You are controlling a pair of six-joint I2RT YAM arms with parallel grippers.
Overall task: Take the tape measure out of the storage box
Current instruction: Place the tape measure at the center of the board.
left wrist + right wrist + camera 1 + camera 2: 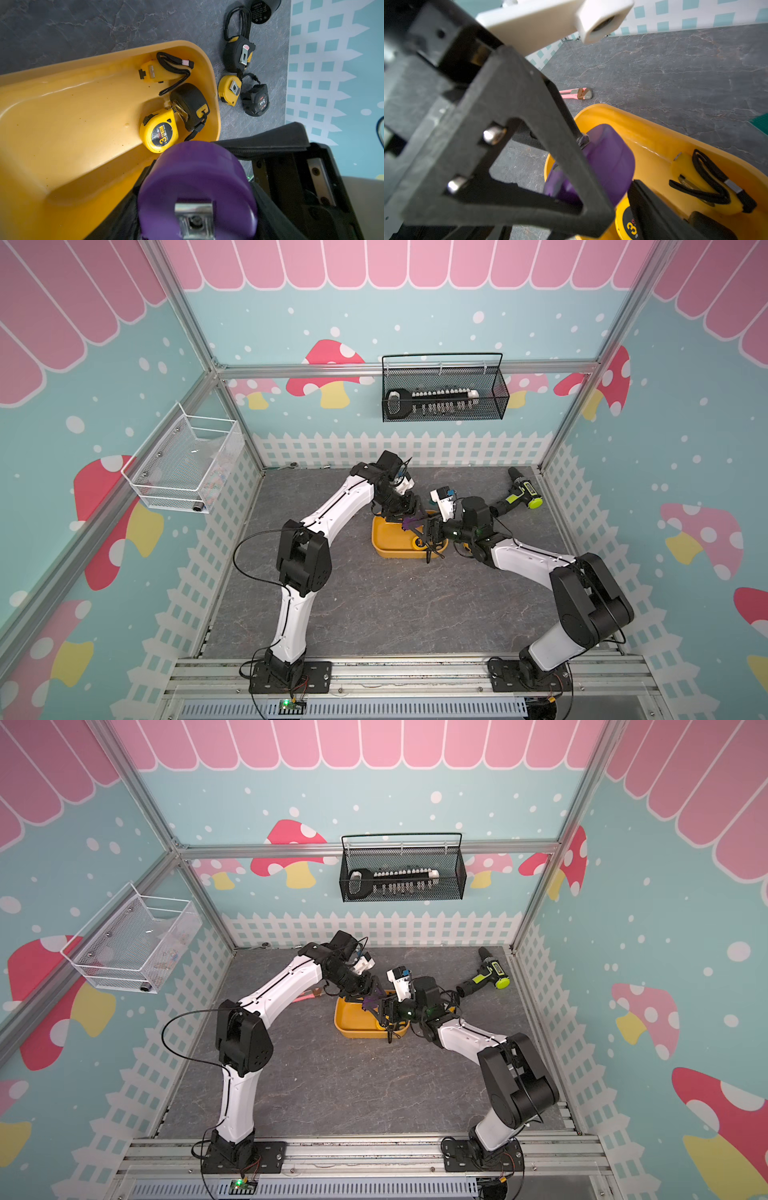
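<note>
The yellow-orange storage box (386,546) (62,124) lies mid-table. My left gripper (406,517) is shut on a purple tape measure (197,176) (610,166), held over the box's far side. In the box's right end lie a yellow 3 m tape measure (159,133), a black one (191,104) and a yellow one with a black strap (154,71). My right gripper (433,551) hangs open over that end. One of its black fingers (652,205) crosses the yellow 3 m tape measure, and the other finger is hidden in the right wrist view.
Three more tape measures (236,54) (229,89) (257,99) lie on the table right of the box. A green-black drill (519,493) lies at the back right and a pink utility knife (576,93) left of the box. A black wire basket (442,393) and a white mesh basket (187,464) hang on the walls.
</note>
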